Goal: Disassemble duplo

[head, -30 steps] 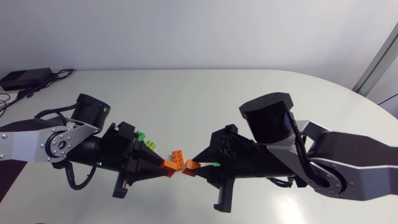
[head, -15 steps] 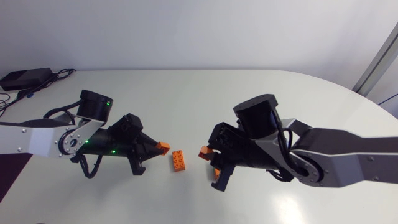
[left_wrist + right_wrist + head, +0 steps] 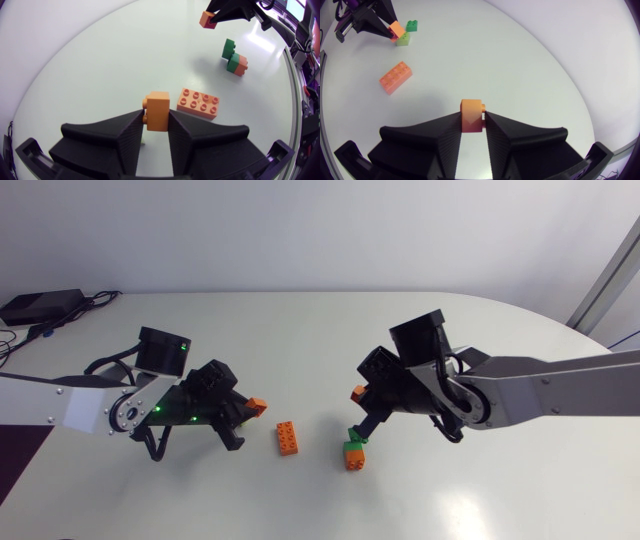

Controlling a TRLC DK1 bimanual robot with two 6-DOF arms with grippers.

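My left gripper is shut on a small orange brick, held just above the table; the left wrist view shows that brick clamped between both fingers. My right gripper is shut on another small orange brick, which shows between its fingers in the right wrist view. Between the two grippers a long orange brick lies flat on the table. A green-on-orange stack lies below the right gripper.
A light green and a dark green brick lie on the table beside the left gripper, hidden in the head view by the left arm. The white table is bare behind both arms. Cables and a black box sit at its far left corner.
The grippers have pulled apart, each keeping a small orange brick. The long orange brick dropped to the table between them. The right arm swung down and right, uncovering the green-and-orange stack.
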